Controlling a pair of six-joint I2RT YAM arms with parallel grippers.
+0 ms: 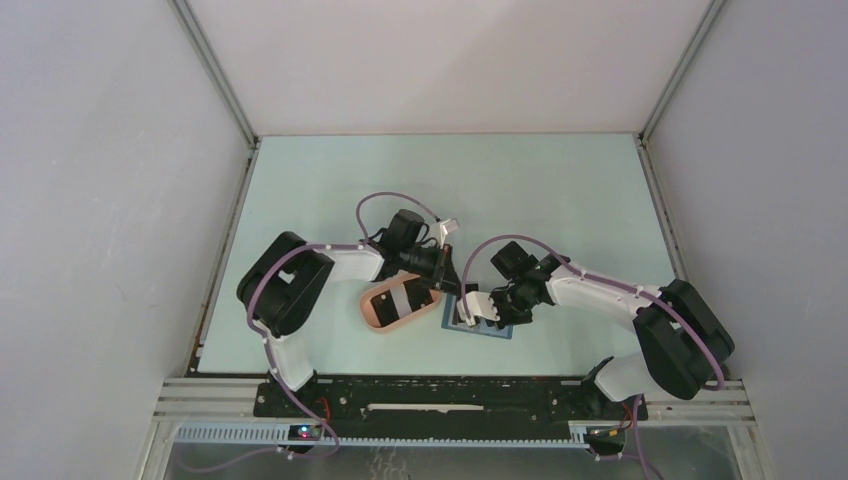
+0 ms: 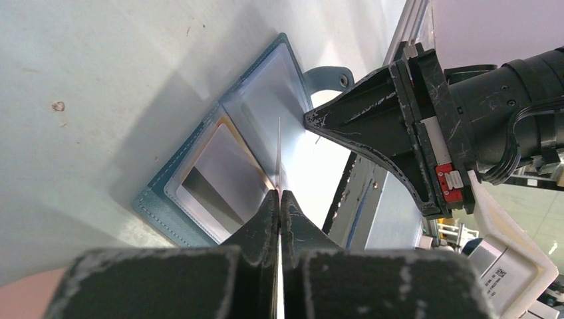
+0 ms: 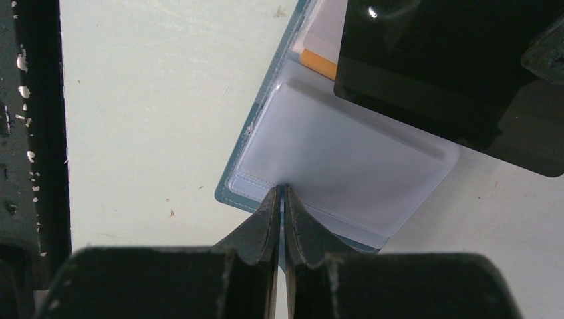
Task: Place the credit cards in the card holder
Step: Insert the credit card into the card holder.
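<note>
From above, the card holder [image 1: 495,333] lies open by the near edge of the bench [image 1: 560,200], mid-width, beside a pink tray [image 1: 366,312]. Left wrist: the left pincer [image 2: 280,195] is clamped on a credit card [image 2: 279,154], edge-on over the holder. Right wrist: the right pincer [image 3: 282,190] is pinched shut on the holder's clear pocket sleeve.

Bright, even light — glare washes wrist views.

Count in view: one card holder [image 3: 346,173]; one black card [image 3: 452,73]; one orange card [image 3: 319,63], edge only; one pink tray [image 1: 372,318], contents not countable.
</note>
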